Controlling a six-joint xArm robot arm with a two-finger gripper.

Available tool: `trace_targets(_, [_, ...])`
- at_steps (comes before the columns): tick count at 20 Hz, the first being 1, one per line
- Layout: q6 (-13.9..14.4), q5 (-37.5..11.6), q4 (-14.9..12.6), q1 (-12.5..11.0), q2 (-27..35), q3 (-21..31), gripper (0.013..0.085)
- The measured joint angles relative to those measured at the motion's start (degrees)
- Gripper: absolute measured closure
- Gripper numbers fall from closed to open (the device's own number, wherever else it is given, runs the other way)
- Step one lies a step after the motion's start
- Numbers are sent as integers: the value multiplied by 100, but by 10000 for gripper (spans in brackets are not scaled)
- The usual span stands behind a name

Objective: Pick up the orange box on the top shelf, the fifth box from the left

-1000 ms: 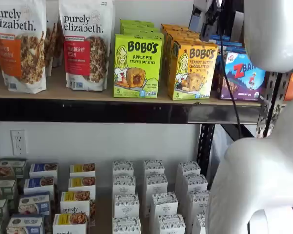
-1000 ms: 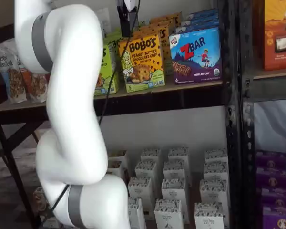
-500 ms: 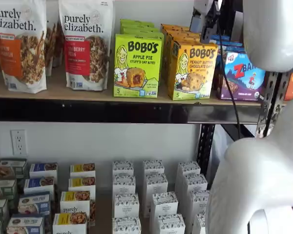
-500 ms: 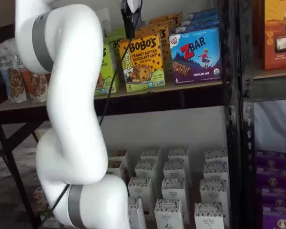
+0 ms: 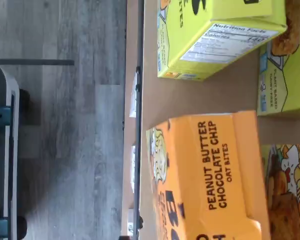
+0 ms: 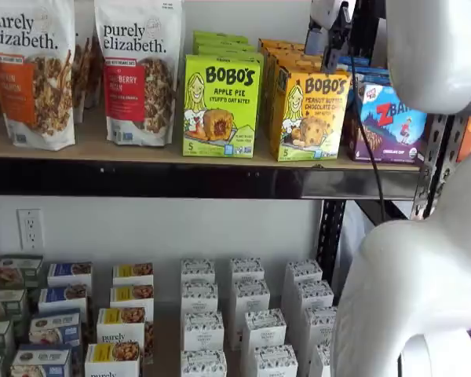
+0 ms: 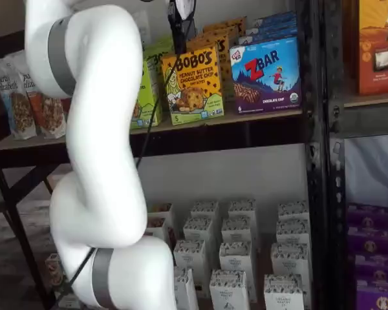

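The orange box, a yellow-orange Bobo's Peanut Butter Chocolate Chip carton, stands at the front of its row on the top shelf in both shelf views (image 6: 309,115) (image 7: 194,84). Its top face fills only part of the wrist view (image 5: 207,175). The top shelf is a tan board (image 6: 102,147) with a glossy black front beam (image 7: 246,131). My gripper hangs just above the orange box's top edge, near its front, in both shelf views (image 6: 327,45) (image 7: 178,35). Its black fingers show side-on with no plain gap. It holds nothing.
A lime-green Bobo's Apple Pie box (image 6: 221,106) stands left of the orange box and a blue-purple ZBar box (image 6: 391,120) right of it. Purely Elizabeth bags (image 6: 137,71) stand further left. Small white boxes (image 6: 247,314) fill the lower shelf. A black upright (image 7: 315,129) stands right.
The gripper has shifted a little further in over the orange box, and the white arm has moved with it. The boxes have not moved.
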Motion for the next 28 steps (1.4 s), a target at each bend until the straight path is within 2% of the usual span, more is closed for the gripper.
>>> trace_targets(16, [28, -57, -93, 67, 139, 120, 130])
trace_targets(28, [-56, -233, 38, -39, 37, 415, 130])
